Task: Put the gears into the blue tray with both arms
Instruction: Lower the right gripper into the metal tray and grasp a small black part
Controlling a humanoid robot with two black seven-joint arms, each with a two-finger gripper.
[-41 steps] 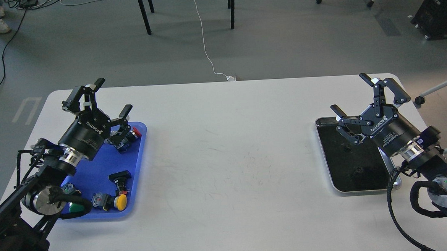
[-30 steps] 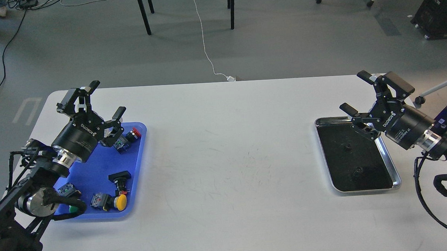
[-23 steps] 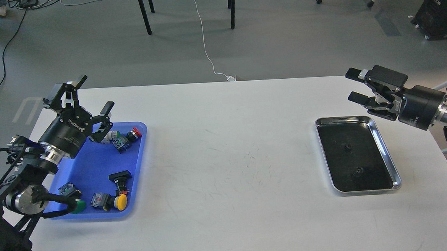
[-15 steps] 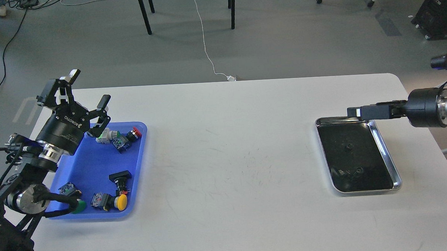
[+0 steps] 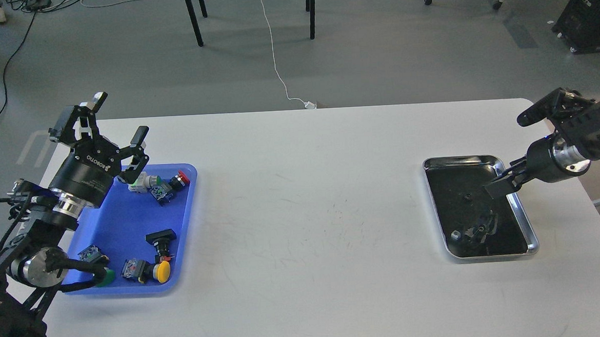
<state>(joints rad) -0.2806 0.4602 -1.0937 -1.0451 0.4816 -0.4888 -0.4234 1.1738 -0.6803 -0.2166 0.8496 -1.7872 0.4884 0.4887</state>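
Observation:
Two tiny black gears lie in the silver-rimmed metal tray [image 5: 530,238] at the right: one gear [image 5: 467,197] near its middle, the other gear [image 5: 481,227] closer to me, partly lost in a dark reflection. My right gripper [image 5: 499,186] points down-left over that tray's right side, just right of the middle gear. I see it edge-on, so its fingers cannot be told apart. The blue tray [image 5: 128,223] sits at the left and holds no gears that I can see. My left gripper [image 5: 120,118] hovers open above its far-left corner with nothing in it.
Several coloured push-button switches lie in the blue tray, among them a red one [image 5: 179,179], a yellow one [image 5: 160,271] and a black flat-headed switch [image 5: 161,237]. White tabletop [image 5: 307,214] spreads between the two trays. Chair legs and cables are on the floor beyond the table.

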